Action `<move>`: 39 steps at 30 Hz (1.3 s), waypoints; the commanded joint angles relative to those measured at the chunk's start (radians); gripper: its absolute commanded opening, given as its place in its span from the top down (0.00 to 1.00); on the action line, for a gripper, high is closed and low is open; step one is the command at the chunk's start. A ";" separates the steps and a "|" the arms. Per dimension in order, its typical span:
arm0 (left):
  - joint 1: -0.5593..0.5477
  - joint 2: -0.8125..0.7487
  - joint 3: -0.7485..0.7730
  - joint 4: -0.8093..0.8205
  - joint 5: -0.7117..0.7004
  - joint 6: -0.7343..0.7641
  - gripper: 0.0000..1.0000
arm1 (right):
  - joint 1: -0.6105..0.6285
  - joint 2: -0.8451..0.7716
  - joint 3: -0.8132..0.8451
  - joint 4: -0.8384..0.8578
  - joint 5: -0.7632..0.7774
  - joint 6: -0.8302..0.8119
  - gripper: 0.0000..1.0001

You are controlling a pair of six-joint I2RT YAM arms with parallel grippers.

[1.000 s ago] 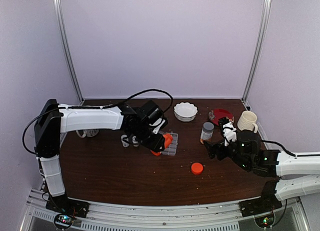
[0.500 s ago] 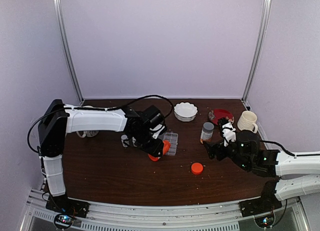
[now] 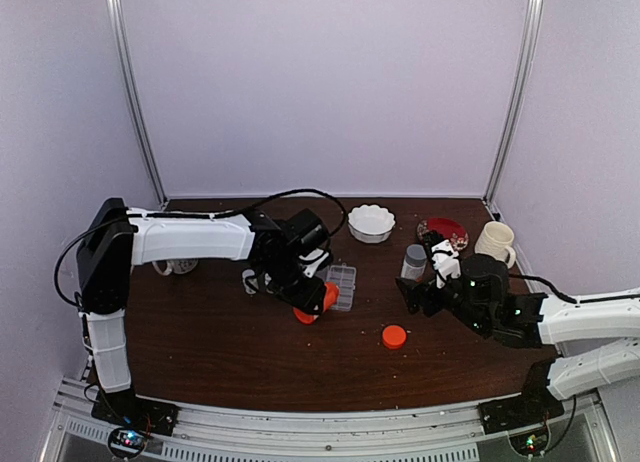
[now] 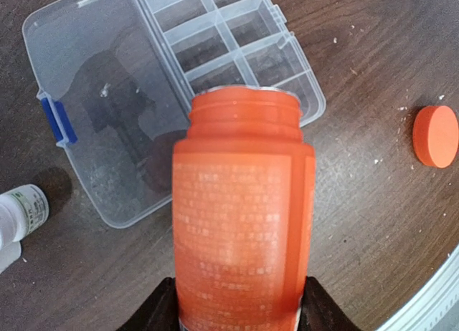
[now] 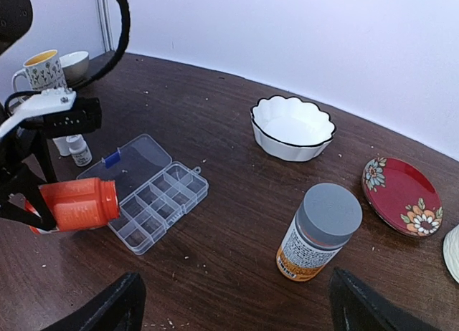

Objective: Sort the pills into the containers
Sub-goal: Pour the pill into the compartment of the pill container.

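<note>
The containers, a clear pill organizer box [image 3: 343,284] [image 4: 222,37] [image 5: 159,199], lie on the table with the lid folded open. Its compartments look empty, and no pills show anywhere. My left gripper [image 3: 303,304] [image 4: 240,313] is shut on an uncapped orange bottle [image 3: 314,303] [image 4: 244,216] [image 5: 73,203]. The bottle is tipped almost level, its mouth at the box's near-left corner. My right gripper [image 3: 412,296] [image 5: 233,309] is open and empty. It hovers low over the table, with the grey-capped bottle [image 3: 414,260] [image 5: 320,231] just beyond its right finger.
An orange cap [image 3: 394,335] [image 4: 435,135] lies near the front. At the back stand a white bowl [image 3: 371,222] [image 5: 292,125], a red plate [image 3: 445,229] [image 5: 401,195] and a cream mug [image 3: 494,242]. Tiny white bottles [image 3: 250,280] [image 4: 20,210] [image 5: 80,153] are left of the box. Pale specks dot the table.
My left gripper has drawn the orange bottle slightly nearer, uncovering more of the organizer box. My right arm has slid left, closer to the grey-capped bottle.
</note>
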 commanded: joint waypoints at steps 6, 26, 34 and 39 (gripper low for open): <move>0.008 0.002 0.088 -0.101 0.002 -0.009 1.00 | -0.005 0.031 -0.002 0.051 0.007 -0.023 0.08; -0.002 0.024 0.076 -0.072 -0.017 -0.030 1.00 | -0.005 0.036 0.000 0.044 0.019 -0.027 0.08; -0.003 0.007 0.060 -0.046 -0.022 -0.029 1.00 | -0.005 0.045 0.006 0.039 0.017 -0.028 0.08; -0.008 0.010 0.098 -0.079 0.013 -0.035 1.00 | -0.005 0.047 0.007 0.036 0.016 -0.029 0.08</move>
